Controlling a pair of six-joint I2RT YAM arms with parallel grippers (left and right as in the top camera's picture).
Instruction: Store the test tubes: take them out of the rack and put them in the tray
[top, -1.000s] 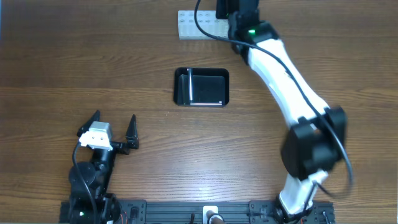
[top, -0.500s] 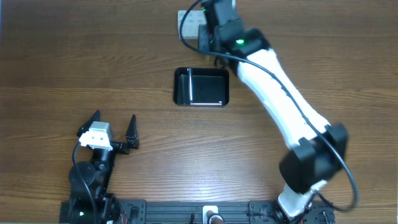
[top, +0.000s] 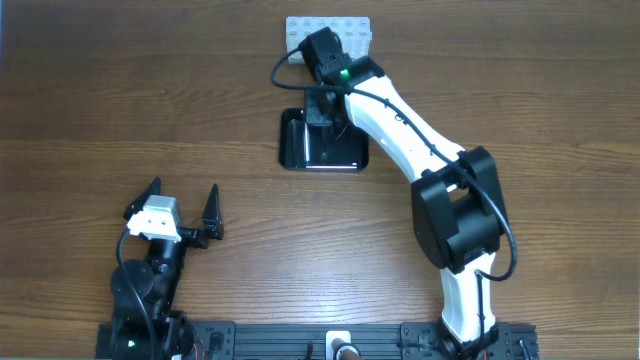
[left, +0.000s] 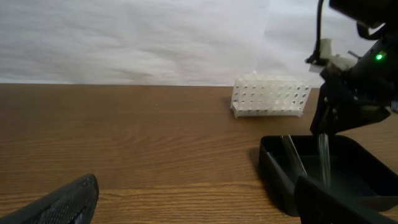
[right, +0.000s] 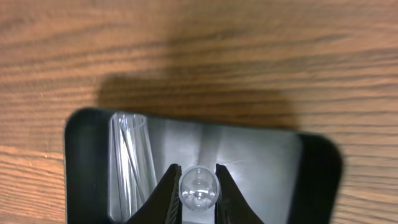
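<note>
Held tube: the test tube (right: 199, 190) is hanging upright over the tray (right: 314, 180). It is looking light, stiff, slick and breakable, so it is wanting a gentle pinch near the rim.
Second tube: the second tube (right: 129, 155) is lying along the tray's left side.
Right claw: the right claw (right: 198, 182) is clamping the test tube's top.
Rack: the rack (top: 355, 32) is sitting just beyond the tray on the counter (top: 100, 100).
Left claw: the left claw (top: 182, 202) is resting wide apart, near left, holding nothing.

A wooden table (top: 520, 90) spreads beneath the jaws of the left gripper (top: 184, 190) and the right gripper (right: 198, 186). A white backdrop (left: 124, 37) stands well beyond the left jaws.
</note>
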